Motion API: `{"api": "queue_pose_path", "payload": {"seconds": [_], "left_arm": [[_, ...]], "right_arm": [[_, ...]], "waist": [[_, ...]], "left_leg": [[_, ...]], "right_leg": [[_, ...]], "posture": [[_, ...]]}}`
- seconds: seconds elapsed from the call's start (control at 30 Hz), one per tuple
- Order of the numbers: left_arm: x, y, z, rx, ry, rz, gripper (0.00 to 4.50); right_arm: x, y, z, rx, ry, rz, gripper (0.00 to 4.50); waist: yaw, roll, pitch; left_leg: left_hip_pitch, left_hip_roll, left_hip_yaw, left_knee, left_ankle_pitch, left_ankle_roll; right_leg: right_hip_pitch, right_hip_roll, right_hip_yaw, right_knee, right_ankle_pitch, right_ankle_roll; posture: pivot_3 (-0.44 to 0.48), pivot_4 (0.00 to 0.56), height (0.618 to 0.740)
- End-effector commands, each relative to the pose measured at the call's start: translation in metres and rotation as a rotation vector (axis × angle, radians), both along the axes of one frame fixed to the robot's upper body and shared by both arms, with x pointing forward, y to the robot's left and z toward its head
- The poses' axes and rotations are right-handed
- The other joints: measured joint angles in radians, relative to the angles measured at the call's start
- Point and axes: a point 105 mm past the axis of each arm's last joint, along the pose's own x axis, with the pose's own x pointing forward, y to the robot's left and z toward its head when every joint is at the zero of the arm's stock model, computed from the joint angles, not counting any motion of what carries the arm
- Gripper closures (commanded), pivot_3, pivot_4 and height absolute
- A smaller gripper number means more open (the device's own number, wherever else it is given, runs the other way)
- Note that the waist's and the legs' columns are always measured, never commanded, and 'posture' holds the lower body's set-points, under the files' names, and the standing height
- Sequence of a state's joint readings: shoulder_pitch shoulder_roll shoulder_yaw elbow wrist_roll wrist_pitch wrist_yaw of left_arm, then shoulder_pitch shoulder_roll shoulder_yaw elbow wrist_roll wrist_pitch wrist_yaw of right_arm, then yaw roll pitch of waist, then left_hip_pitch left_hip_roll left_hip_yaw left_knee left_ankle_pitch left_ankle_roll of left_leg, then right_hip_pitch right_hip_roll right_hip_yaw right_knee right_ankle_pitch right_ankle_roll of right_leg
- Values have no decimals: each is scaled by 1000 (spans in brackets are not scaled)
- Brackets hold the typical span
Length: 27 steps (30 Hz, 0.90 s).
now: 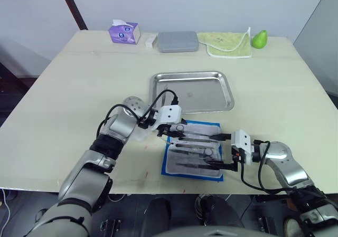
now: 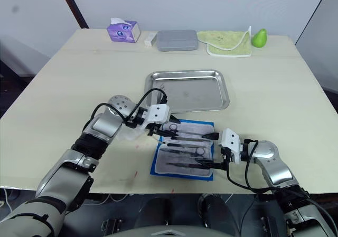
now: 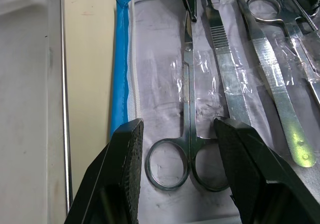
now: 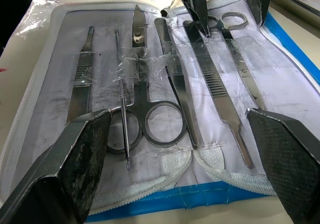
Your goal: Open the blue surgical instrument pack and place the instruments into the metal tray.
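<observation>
The blue surgical instrument pack [image 1: 170, 163] lies unfolded near the table's front edge, whitish lining up. Several steel instruments [image 4: 175, 84] lie side by side under clear straps. My left gripper [image 3: 179, 128] is open at the pack's far end, one finger on each side of the ring handles of a pair of scissors [image 3: 186, 99], not closed on them. My right gripper [image 4: 180, 129] is wide open at the pack's near right side, holding nothing. The metal tray [image 1: 191, 92] sits just beyond the pack with a steel instrument at its left end.
Along the far table edge stand a purple tissue box [image 1: 124, 32], a grey hard case [image 1: 178, 41], a yellow-green cloth [image 1: 228, 43] and a green pear [image 1: 259, 38]. Crumpled clear plastic [image 1: 136, 135] lies by my left wrist.
</observation>
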<state>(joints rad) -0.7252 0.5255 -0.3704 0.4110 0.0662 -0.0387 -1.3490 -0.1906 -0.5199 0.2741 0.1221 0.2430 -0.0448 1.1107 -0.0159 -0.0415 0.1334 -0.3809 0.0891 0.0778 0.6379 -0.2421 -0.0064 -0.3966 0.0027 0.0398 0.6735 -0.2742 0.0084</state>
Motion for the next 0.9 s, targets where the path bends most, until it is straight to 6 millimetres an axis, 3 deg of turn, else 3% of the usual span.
{"api": "queue_pose_path", "payload": {"seconds": [0.03,0.17,0.2,0.27,0.37,0.53,0.9], "left_arm": [[1,-7,2,16,-1,-15,2133],[1,-5,-2,60,27,-10,2133],[1,-4,-3,70,33,-9,2361],[0,-1,-7,99,54,0,2955],[0,2,-11,121,74,10,4468],[1,1,-15,140,72,21,4491],[5,-8,8,145,65,41,4491]], "right_arm": [[-18,-5,-41,-114,152,-3,0],[-18,-5,-41,-113,153,-5,0],[-18,-5,-41,-114,154,-5,0],[-18,-5,-41,-113,155,-6,0],[-18,-5,-41,-113,156,-7,0],[-19,-5,-42,-114,161,-9,0],[-19,-3,-44,-135,171,2,0]], "waist": [[0,0,0],[0,0,0],[0,0,0],[0,0,0],[0,0,-1],[0,0,-1],[0,1,-1]], "left_leg": [[0,0,0,0,0,0],[0,0,0,0,0,0],[0,0,0,0,0,0],[0,0,0,0,0,0],[1,0,0,0,0,0],[2,0,0,2,0,0],[1,0,0,4,0,0]], "right_leg": [[0,0,0,0,0,0],[0,0,0,0,0,0],[0,0,0,0,0,0],[0,0,0,0,0,0],[0,0,0,1,0,0],[0,0,1,4,-1,1],[1,0,0,5,-1,2]], "posture": [[0,150,740],[0,150,740],[0,150,740],[0,150,740],[0,150,740],[0,150,740],[0,150,740]]}}
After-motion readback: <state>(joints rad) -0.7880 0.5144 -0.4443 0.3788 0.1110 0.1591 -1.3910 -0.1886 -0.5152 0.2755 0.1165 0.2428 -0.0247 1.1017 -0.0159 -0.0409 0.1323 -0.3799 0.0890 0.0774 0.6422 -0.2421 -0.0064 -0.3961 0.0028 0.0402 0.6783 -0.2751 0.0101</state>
